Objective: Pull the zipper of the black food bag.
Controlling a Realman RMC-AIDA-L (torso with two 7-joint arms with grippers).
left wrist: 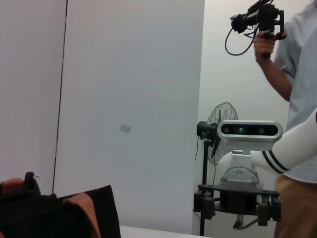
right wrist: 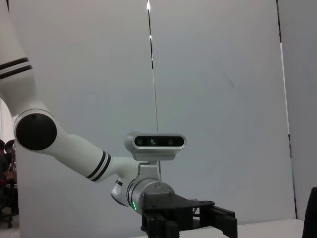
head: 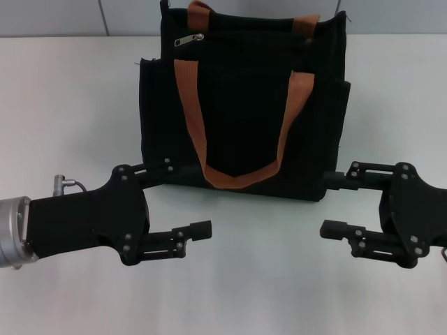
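The black food bag (head: 244,105) stands upright at the middle back of the white table, with two orange-brown loop handles (head: 237,178). Its small silver zipper (head: 189,39) lies on the zip line near the bag's top left corner. My left gripper (head: 194,199) hovers open in front of the bag's lower left corner, its upper finger close to the fabric. My right gripper (head: 328,204) is open at the bag's lower right corner, mirroring the left. Neither holds anything. A corner of the bag (left wrist: 106,210) shows in the left wrist view.
The white table (head: 70,105) stretches to both sides of the bag and in front of it. Beyond the table a person (left wrist: 292,74) holds a camera rig, and a fan (left wrist: 220,124) stands by the wall.
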